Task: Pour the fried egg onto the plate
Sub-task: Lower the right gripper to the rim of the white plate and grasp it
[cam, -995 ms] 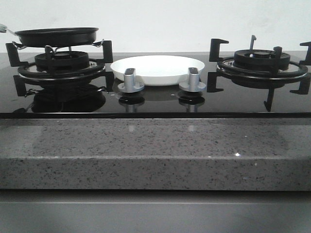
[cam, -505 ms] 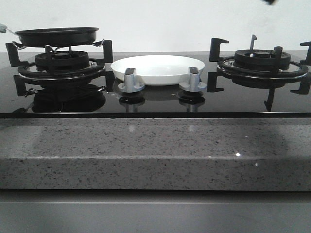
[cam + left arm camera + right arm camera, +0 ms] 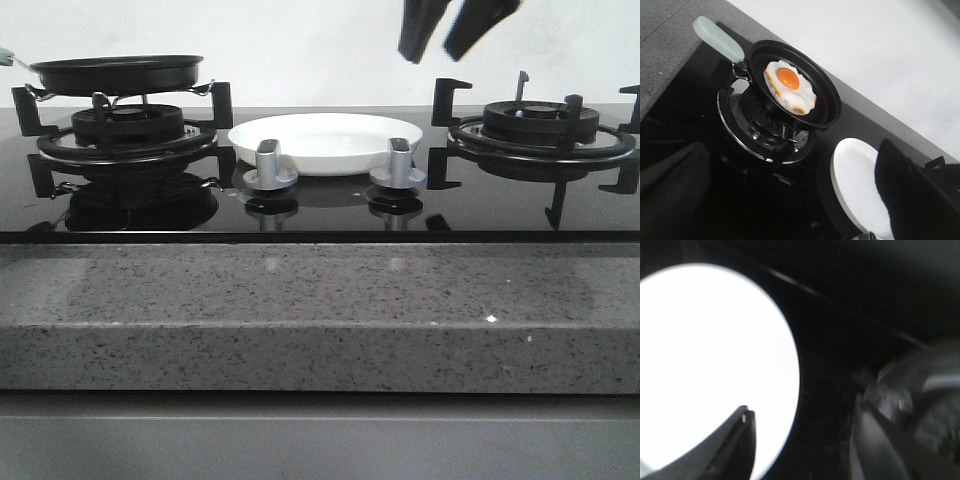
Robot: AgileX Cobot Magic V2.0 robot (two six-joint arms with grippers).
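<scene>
The fried egg [image 3: 789, 87], white with an orange yolk, lies flat in the black frying pan [image 3: 822, 102], which sits on the left burner [image 3: 125, 130]. From the front the pan [image 3: 115, 73] hides the egg. The empty white plate [image 3: 325, 142] rests on the hob between the two burners. My right gripper [image 3: 432, 52] hangs open above the plate's right edge, holding nothing; its wrist view shows the plate [image 3: 705, 365] below it. My left gripper [image 3: 790, 155] is open and empty, high above the hob between pan and plate [image 3: 857, 185], and out of the front view.
The pan's pale green handle [image 3: 717, 39] points away from the plate, toward the left edge of the hob. Two silver knobs [image 3: 268, 168] [image 3: 397, 166] stand in front of the plate. A bare burner with raised black supports [image 3: 540, 125] is at the right. A grey stone counter [image 3: 320, 310] runs along the front.
My right gripper has come down into the front view from the top right, moving left to above the plate's right edge. Pan, egg and plate have not moved.
</scene>
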